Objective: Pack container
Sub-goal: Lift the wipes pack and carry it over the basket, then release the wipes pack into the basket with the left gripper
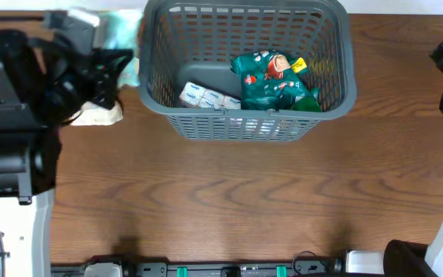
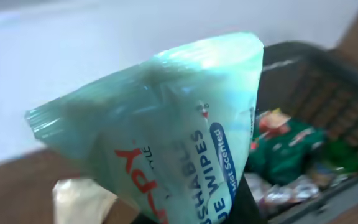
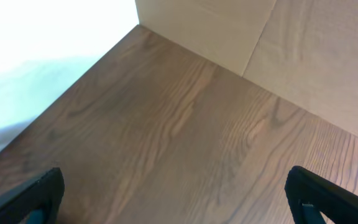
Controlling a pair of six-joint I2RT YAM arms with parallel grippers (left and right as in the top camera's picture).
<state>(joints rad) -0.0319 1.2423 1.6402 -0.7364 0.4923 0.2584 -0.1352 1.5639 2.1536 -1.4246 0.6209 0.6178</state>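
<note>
– Wipes packet (image 2: pixel 166 124) filled the left wrist view, pale green, standing up out of the left jaws. They were pinching its lower end, and only a dark sliver of them showed beneath it.
– And where was the basket (image 1: pixel 325 104)?
– On the far middle of the surface (image 1: pixel 244 200), its left end just beside the left arm (image 1: pixel 75 77). From the held packet it lay ahead and to the right, so I judged the carry would run rightward over the rim.
– Room inside?
– A green snack bag (image 1: pixel 271 81) sat toward the right of the floor, and white packets (image 1: pixel 206 98) lay against the front wall. The back-left part of the floor looked bare, and I took that for the nearest drop spot.
– Right jaws?
– Spread wide and empty over bare wood, well apart from the basket. The left arm was plainly the nearer one.
– Anything left out?
– One pale packet (image 1: pixel 100 115) lay on the surface beside the left arm.
</note>
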